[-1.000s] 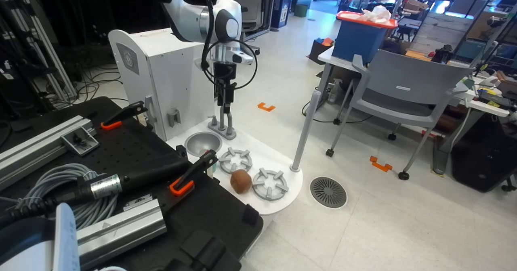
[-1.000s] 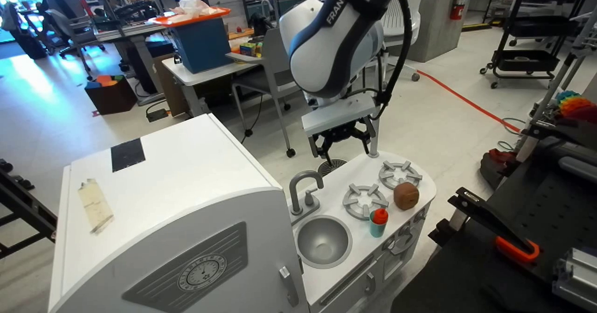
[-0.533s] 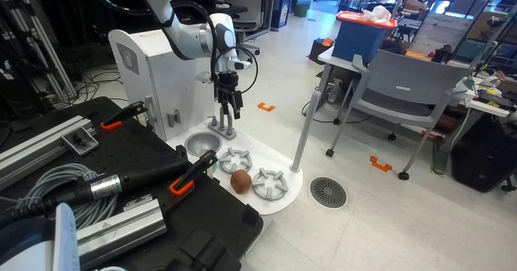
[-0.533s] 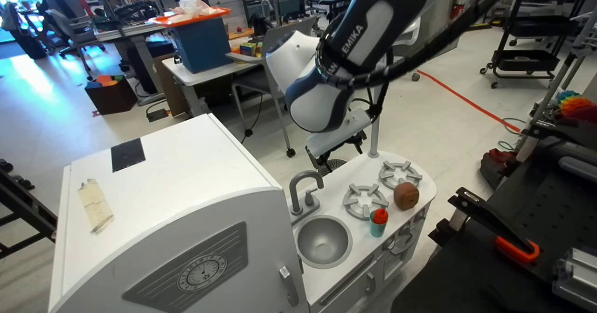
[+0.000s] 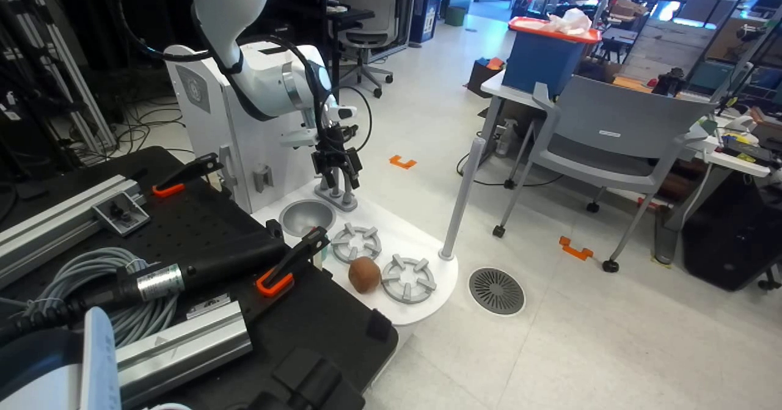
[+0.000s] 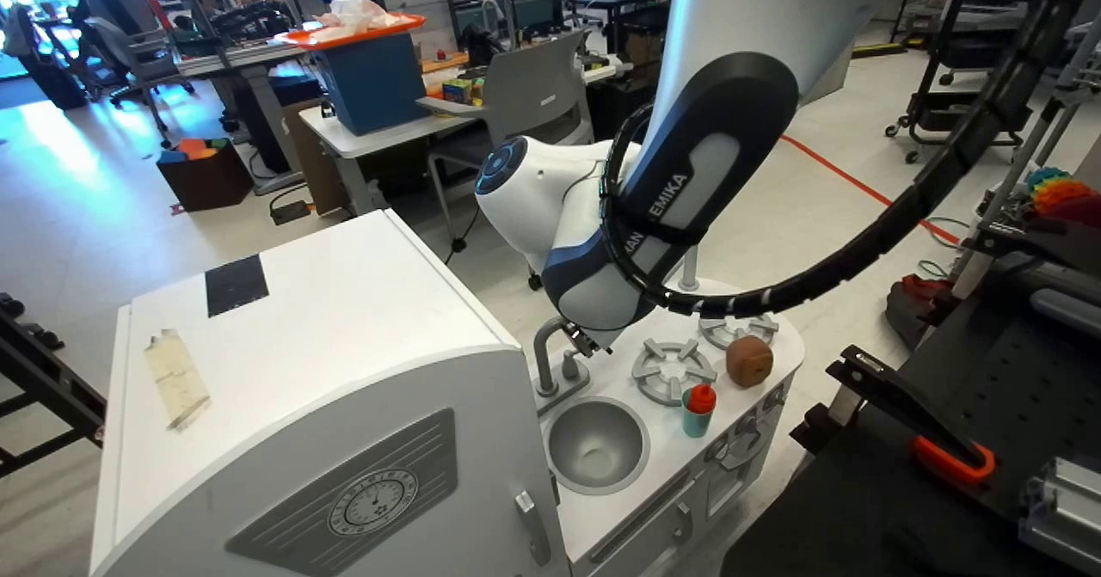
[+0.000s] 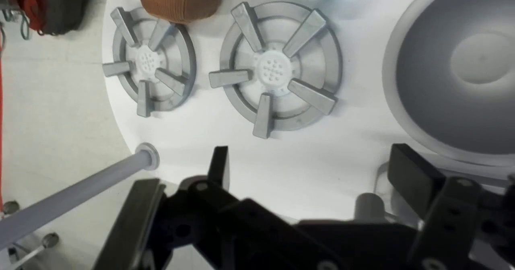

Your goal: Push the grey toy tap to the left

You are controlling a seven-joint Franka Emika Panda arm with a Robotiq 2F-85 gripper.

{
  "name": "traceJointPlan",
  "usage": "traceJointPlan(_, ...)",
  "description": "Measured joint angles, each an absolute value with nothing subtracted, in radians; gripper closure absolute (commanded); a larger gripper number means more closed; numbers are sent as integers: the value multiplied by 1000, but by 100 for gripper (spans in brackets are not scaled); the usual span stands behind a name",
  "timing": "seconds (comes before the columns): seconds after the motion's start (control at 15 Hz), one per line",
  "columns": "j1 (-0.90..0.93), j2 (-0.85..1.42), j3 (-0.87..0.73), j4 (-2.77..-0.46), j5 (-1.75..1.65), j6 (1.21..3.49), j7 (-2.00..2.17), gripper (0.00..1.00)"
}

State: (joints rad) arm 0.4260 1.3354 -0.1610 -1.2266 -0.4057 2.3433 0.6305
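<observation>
Arm (image 6: 688,160) marked "EMIKA" has lowered near tap (image 6: 544,364).

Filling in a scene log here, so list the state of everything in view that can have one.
Gripper: open.
Grey tap: upright; whether the gripper touches it cannot be told.
Teal cup: upright, a red thing in it.
Brown ball: resting beside a burner; touching unclear.
Cabinet door: looks shut.
Knobs: settings too small to tell.
Blue bin: orange lid on.
Clamps: tightness cannot be told.
</observation>
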Motion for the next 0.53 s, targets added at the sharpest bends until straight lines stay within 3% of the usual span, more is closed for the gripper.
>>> traceJointPlan(0.53,393,1315,-159,-1279,-410,2566,517,0)
